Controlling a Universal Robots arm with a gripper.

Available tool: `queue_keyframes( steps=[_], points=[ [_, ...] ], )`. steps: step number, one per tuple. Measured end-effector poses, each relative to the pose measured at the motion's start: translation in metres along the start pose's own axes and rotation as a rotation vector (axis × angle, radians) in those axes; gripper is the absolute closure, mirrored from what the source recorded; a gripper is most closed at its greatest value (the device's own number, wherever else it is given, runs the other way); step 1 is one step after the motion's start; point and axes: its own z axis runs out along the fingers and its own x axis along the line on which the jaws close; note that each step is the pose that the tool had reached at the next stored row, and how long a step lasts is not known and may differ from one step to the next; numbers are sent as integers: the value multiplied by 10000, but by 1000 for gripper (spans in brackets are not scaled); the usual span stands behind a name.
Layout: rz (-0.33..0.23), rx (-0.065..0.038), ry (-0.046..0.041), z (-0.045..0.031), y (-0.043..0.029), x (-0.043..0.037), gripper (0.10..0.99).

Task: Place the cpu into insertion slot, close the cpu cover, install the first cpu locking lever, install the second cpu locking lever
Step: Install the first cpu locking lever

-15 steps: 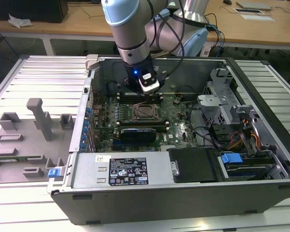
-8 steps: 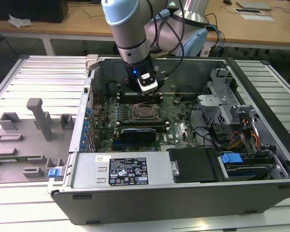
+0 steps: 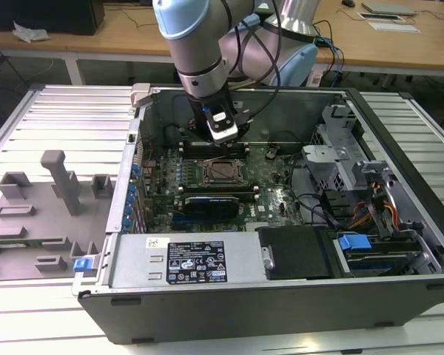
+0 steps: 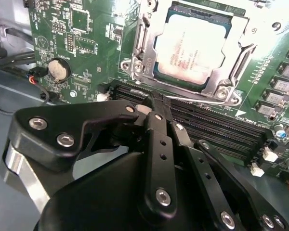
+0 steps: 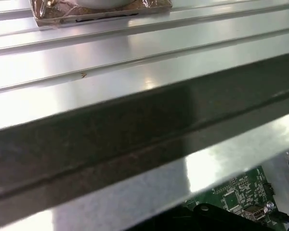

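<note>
The cpu (image 4: 192, 45), with its pale metal top up, lies in the insertion slot (image 3: 206, 172) on the green board of the open computer case. The silvery cpu cover (image 4: 136, 45) lies flat around it as a frame. A thin lever rod (image 4: 202, 100) runs along the socket's edge nearest the memory slots. My black gripper (image 4: 153, 102) is shut with nothing seen between its fingers. Its tip hovers at that edge of the socket, over the memory slots. In the exterior view the gripper (image 3: 223, 139) hangs just behind the socket.
Long black memory slots (image 4: 216, 125) lie under the fingers, and a coin battery (image 4: 59, 70) sits beside them. The case walls (image 5: 135, 130) enclose the board, with a power supply (image 3: 192, 259) in front and a drive cage (image 3: 340, 148) at the exterior view's right. A grey fixture tray (image 3: 37, 214) stands on the table.
</note>
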Motion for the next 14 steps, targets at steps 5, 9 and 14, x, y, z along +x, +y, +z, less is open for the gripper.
queue_keyframes(
  steps=[5,9,14],
  points=[
    [250,64,-47,58,-10,12,980],
    [484,126,-93,91,-10,0,980],
    [631,163,-122,114,-8,-13,980]
  ],
)
